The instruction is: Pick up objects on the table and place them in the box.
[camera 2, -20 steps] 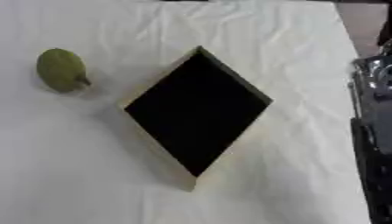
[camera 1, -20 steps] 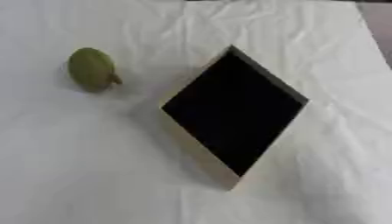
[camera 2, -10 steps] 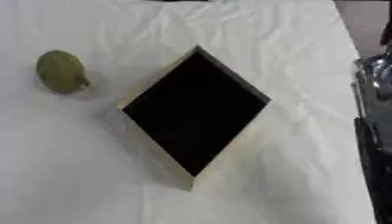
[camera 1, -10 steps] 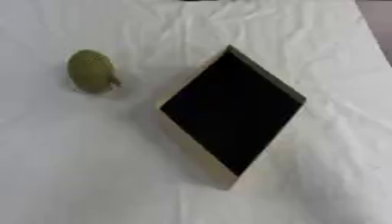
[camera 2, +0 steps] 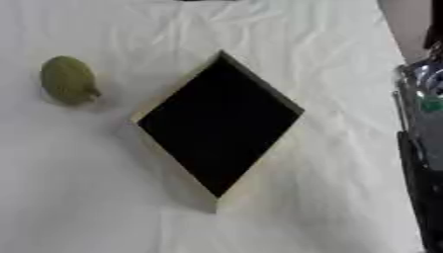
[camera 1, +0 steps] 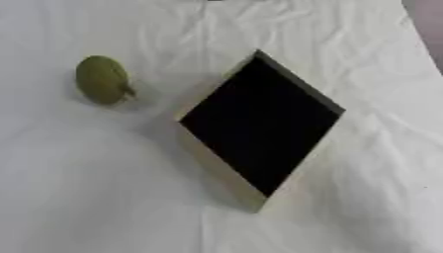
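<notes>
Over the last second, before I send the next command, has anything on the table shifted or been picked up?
Nothing has visibly changed. The green oval fruit lies where it was on the white cloth, apart from and to the left of the black-lined, pale-walled box, which keeps its diamond-like turn. Neither hand shows on the table; only dark equipment sits at the right edge of the right eye view.

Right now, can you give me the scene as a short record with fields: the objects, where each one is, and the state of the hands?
surface: table covered with a wrinkled white cloth
box: open box with pale walls and a dark inside, turned like a diamond, near the middle
box contents: nothing can be made out inside
object to pick: green pear-like fruit, lying on the cloth to the left of the box, apart from it
hands: neither hand in view
right edge: dark equipment, right eye view only
</notes>
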You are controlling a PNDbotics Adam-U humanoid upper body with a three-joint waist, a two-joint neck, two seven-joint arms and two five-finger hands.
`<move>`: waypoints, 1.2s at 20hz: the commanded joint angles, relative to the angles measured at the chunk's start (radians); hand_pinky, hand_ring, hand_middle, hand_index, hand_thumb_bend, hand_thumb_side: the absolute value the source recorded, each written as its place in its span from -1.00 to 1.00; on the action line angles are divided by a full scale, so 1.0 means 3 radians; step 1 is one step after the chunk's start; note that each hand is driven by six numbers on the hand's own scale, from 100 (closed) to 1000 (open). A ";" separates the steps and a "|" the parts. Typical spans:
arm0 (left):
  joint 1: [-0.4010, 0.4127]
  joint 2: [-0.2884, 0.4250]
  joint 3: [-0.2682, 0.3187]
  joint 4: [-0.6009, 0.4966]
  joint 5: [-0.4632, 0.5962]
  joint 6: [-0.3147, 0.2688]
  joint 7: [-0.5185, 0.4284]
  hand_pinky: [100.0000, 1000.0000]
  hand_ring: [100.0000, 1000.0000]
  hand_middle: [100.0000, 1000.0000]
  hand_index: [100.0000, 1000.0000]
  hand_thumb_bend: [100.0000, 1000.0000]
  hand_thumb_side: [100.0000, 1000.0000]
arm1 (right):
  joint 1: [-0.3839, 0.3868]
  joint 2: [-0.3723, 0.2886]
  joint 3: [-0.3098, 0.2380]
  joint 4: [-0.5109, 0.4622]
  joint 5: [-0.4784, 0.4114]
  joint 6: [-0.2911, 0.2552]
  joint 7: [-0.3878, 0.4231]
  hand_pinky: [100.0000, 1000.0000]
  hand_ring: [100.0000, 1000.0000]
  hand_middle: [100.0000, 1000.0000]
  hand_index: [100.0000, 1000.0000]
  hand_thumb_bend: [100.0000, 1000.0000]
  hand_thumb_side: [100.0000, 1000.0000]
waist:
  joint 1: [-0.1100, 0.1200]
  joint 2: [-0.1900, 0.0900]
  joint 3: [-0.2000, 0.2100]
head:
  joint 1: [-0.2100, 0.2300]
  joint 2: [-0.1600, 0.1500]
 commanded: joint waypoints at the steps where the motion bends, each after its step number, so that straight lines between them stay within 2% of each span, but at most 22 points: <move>1: -0.0079 0.0193 -0.0055 -0.0037 -0.0040 -0.0075 -0.0312 0.53 0.58 0.58 0.86 -0.04 0.04 | -0.0052 -0.0072 0.0001 -0.0053 -0.0016 -0.0006 0.0022 0.56 0.24 0.31 0.60 -0.36 0.18 | 0.0014 -0.0088 -0.0006 | 0.0023 0.0003; 5: -0.0172 0.0203 -0.0108 -0.0026 0.0095 -0.0117 -0.0773 0.62 0.64 0.57 0.86 0.04 -0.30 | -0.0056 -0.0067 0.0009 -0.0053 -0.0025 -0.0005 0.0034 0.56 0.24 0.31 0.60 -0.36 0.18 | 0.0019 -0.0090 -0.0011 | 0.0034 0.0004; 6: -0.0189 0.0207 -0.0119 -0.0019 0.0133 -0.0115 -0.0888 0.64 0.65 0.57 0.85 0.05 -0.46 | -0.0059 -0.0066 0.0011 -0.0053 -0.0026 -0.0006 0.0038 0.56 0.24 0.31 0.60 -0.36 0.18 | 0.0020 -0.0091 -0.0013 | 0.0035 0.0004; 7: -0.0210 0.0208 -0.0124 -0.0015 0.0168 -0.0110 -0.0991 0.64 0.65 0.57 0.85 0.05 -0.46 | -0.0060 -0.0066 0.0012 -0.0053 -0.0028 -0.0007 0.0041 0.56 0.24 0.31 0.60 -0.36 0.18 | 0.0021 -0.0092 -0.0014 | 0.0036 0.0005; 8: -0.0228 0.0206 -0.0133 -0.0012 0.0211 -0.0103 -0.1084 0.63 0.65 0.54 0.83 0.08 -0.81 | -0.0062 -0.0065 0.0013 -0.0053 -0.0029 -0.0008 0.0042 0.56 0.24 0.31 0.61 -0.36 0.18 | 0.0022 -0.0093 -0.0017 | 0.0038 0.0002; 9: -0.0247 0.0204 -0.0142 -0.0010 0.0264 -0.0093 -0.1173 0.63 0.65 0.53 0.82 0.10 -0.99 | -0.0062 -0.0064 0.0013 -0.0053 -0.0030 -0.0009 0.0042 0.56 0.24 0.31 0.61 -0.36 0.18 | 0.0023 -0.0094 -0.0019 | 0.0040 0.0001; 16: -0.0380 0.0203 -0.0197 -0.0026 0.0691 -0.0039 -0.1701 0.62 0.67 0.54 0.80 0.17 -1.00 | -0.0063 -0.0058 0.0017 -0.0053 -0.0035 -0.0011 0.0046 0.56 0.25 0.31 0.61 -0.37 0.18 | 0.0032 -0.0099 -0.0030 | 0.0054 0.0008; 24: -0.0624 0.0203 -0.0319 0.0049 0.0794 0.0130 -0.2071 0.65 0.72 0.58 0.86 0.10 -1.00 | -0.0064 -0.0044 0.0027 -0.0053 -0.0044 -0.0011 0.0053 0.56 0.25 0.30 0.61 -0.37 0.18 | 0.0047 -0.0105 -0.0056 | 0.0082 0.0025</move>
